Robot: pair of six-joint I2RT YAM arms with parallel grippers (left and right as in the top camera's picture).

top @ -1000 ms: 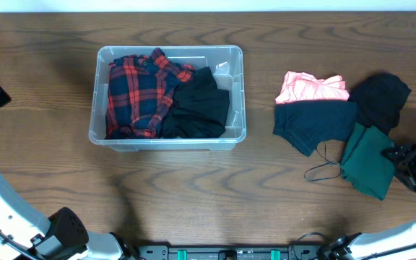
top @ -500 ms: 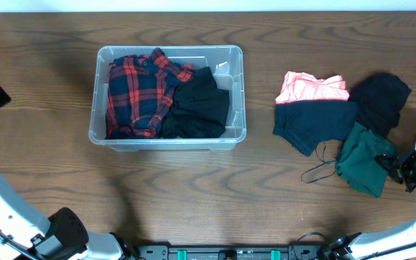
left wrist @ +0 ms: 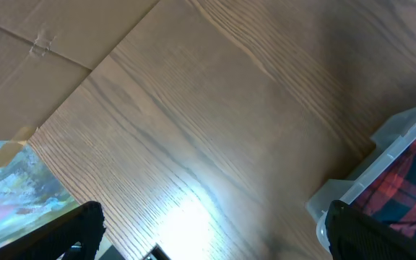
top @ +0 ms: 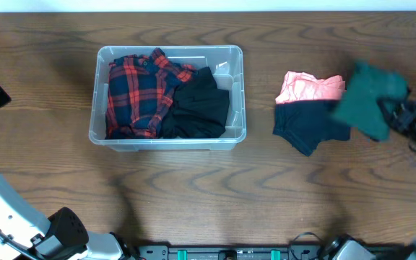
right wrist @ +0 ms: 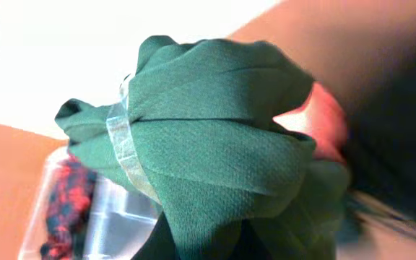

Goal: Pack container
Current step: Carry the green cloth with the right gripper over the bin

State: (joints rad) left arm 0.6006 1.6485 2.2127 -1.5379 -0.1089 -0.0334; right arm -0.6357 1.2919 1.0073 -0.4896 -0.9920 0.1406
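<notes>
**A:** From above, what is on the table (top: 193,195)?

**B:** The table is brown wood. The container (top: 238,94) sits left of the middle, nearer the far edge. A red check shirt (top: 136,90) and a black cloth (top: 201,108) are inside. There is bare wood along the near edge. The right gripper (top: 396,115) is pinched shut on a green cloth (top: 367,97) near the right edge.

**A:** What does the left wrist see?

**B:** The left gripper (left wrist: 215,235) is wide open and holds nothing. It is over bare wood beside a container corner.

**A:** And the right wrist?

**B:** Green cloth fills the view. The container is low on the left.

Garments (top: 139,90) lie in the container (top: 168,50), a clothes pile (top: 313,123) to its right.
</notes>
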